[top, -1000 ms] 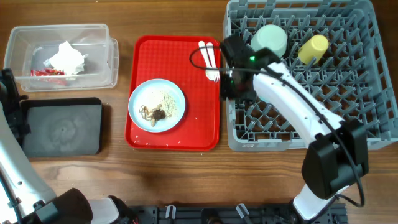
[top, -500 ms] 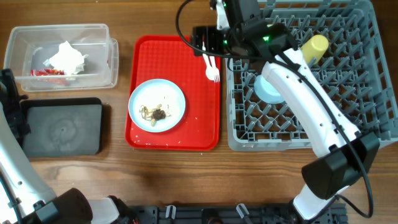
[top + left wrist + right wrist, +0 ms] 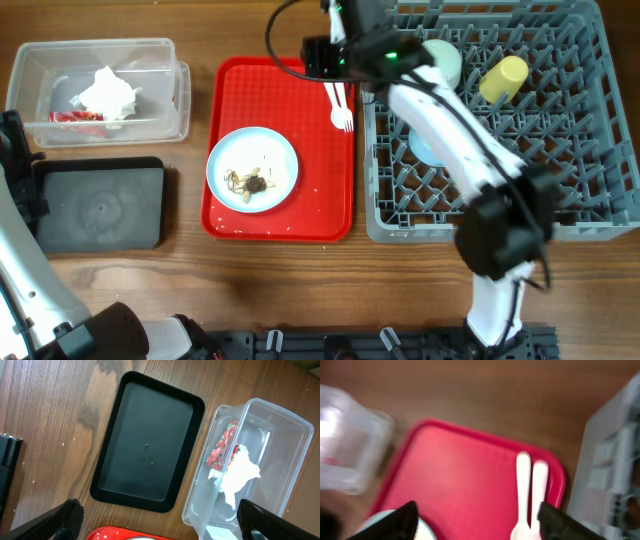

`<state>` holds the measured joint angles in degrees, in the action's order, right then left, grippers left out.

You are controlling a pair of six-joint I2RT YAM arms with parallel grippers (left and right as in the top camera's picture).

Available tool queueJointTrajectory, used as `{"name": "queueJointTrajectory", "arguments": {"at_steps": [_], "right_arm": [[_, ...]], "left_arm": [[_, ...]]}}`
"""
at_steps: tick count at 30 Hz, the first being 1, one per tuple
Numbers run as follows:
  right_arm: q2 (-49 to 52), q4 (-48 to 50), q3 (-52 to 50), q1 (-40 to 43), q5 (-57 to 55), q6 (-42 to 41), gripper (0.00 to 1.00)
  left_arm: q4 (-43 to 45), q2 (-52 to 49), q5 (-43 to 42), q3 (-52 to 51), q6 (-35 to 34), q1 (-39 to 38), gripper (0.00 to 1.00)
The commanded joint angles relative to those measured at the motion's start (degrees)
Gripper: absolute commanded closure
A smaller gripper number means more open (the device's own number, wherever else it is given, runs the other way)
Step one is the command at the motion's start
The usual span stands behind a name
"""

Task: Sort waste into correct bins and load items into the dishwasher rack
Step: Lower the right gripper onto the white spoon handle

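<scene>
Right gripper (image 3: 480, 522): my jaws are released, 2 fingertips wide apart, holding nothing.
Fork (image 3: 342, 115) and spoon (image 3: 329, 92): smooth white plastic, side by side at the far right corner of the red tray (image 3: 280, 225), below my right jaws.
Left gripper (image 3: 160, 520): released, over the matte black tray (image 3: 145, 445).
Clear tub (image 3: 280, 460): holds the crumpled napkin (image 3: 240, 472).
</scene>
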<state>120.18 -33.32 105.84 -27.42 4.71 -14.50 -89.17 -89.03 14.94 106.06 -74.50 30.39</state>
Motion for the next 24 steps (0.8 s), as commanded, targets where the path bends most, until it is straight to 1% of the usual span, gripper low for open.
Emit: {"name": "queueJointTrajectory", "arguments": {"at_steps": [1, 6, 10, 11, 15, 20, 24], "right_arm": [[3.7, 1.0, 0.4, -2.3, -1.3, 0.4, 0.26], [3.9, 3.2, 0.4, -6.8, -1.3, -0.7, 0.24], [2.1, 3.1, 0.5, -9.9, -2.1, -0.5, 0.15], [1.4, 2.7, 0.5, -10.2, -2.3, -0.6, 0.14], [-3.9, -0.2, 0.5, -10.4, -2.3, -3.4, 0.12], [-11.4, -3.7, 0.5, -10.4, -2.1, -4.2, 0.0], [-15.5, -5.1, 0.5, -10.4, -2.1, -4.2, 0.0]], "left_arm": [[-0.1, -0.2, 0.3, -0.1, -1.0, 0.3, 0.0], [-0.1, -0.2, 0.3, -0.1, -1.0, 0.3, 0.0], [-0.1, -0.2, 0.3, -0.1, -1.0, 0.3, 0.0], [-0.1, -0.2, 0.3, -0.1, -1.0, 0.3, 0.0], [-0.1, -0.2, 0.3, -0.1, -1.0, 0.3, 0.0], [-0.1, -0.2, 0.3, -0.1, -1.0, 0.3, 0.0], [-0.1, -0.2, 0.3, -0.1, -1.0, 0.3, 0.0]]}}
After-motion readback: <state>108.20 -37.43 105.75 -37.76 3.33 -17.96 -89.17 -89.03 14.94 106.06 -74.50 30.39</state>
